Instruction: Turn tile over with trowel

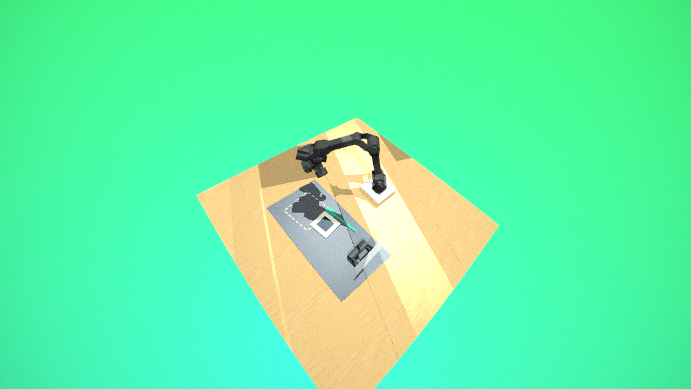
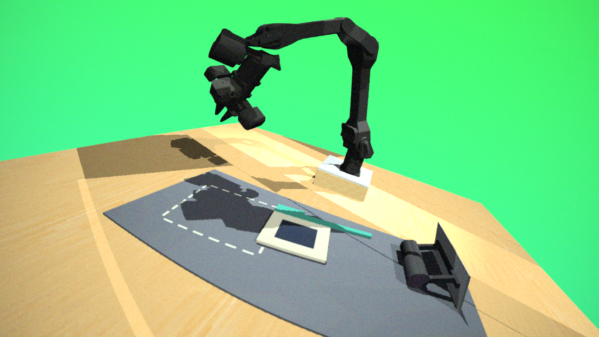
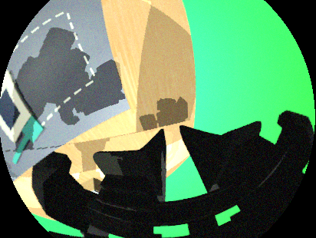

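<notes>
The tile (image 1: 326, 224) (image 2: 295, 233) (image 3: 8, 109) lies flat on the grey mat (image 1: 333, 270) (image 2: 251, 285), its dark square mark facing up. It covers part of the near end of the dashed outline (image 2: 213, 239) (image 3: 68, 15) and lies mostly outside it. The teal trowel (image 1: 351, 226) (image 2: 356, 232) (image 3: 37, 131) lies along the tile's edge on the arm's side, its blade toward the outline and its handle pointing toward the dark stand. I cannot tell whether blade and tile touch. My gripper (image 2: 219, 117) (image 3: 172, 130) hangs high above the table, with a narrow empty gap between its fingertips.
A dark stand with a roller and an upright panel (image 1: 369, 256) (image 2: 454, 268) is at the mat's other end. The arm rises from a pale base block (image 1: 378, 197) (image 2: 341, 184) beside the mat. The arm's shadow falls across the outline.
</notes>
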Available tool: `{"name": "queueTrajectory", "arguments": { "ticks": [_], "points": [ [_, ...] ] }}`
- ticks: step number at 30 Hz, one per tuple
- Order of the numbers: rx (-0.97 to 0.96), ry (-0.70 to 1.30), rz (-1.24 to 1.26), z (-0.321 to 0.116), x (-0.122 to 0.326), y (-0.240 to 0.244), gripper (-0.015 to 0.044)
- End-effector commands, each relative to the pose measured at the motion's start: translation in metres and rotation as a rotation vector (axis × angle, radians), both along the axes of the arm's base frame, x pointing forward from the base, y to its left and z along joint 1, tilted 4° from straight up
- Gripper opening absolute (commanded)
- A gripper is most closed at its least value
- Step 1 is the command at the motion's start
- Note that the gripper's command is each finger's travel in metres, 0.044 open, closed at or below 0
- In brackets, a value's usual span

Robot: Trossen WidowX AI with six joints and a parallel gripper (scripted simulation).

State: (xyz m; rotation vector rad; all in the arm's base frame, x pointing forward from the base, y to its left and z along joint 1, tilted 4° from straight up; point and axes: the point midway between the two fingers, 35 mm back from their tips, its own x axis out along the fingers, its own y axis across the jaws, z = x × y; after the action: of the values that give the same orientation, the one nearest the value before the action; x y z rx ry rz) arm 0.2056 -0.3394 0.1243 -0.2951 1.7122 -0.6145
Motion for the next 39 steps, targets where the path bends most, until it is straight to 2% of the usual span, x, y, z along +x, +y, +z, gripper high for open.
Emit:
{"name": "queueTrajectory", "arguments": {
  "ticks": [1, 7, 13, 19, 25, 28, 39],
  "points": [
    [0.042, -0.096, 0.051, -0.008, 0.047, 0.051, 0.01],
    [0.137, -0.232, 0.125, -0.016, 0.105, 0.146, 0.01],
    [0.272, -0.319, 0.18, -0.023, 0.131, 0.254, 0.01],
    [0.427, -0.345, 0.212, -0.029, 0.122, 0.363, 0.01],
    [0.574, -0.302, 0.224, -0.033, 0.078, 0.461, 0.01],
    [0.605, -0.283, 0.224, -0.033, 0.064, 0.481, 0.01],
    [0.605, -0.283, 0.226, -0.036, 0.065, 0.489, 0.01]
  ]
}}
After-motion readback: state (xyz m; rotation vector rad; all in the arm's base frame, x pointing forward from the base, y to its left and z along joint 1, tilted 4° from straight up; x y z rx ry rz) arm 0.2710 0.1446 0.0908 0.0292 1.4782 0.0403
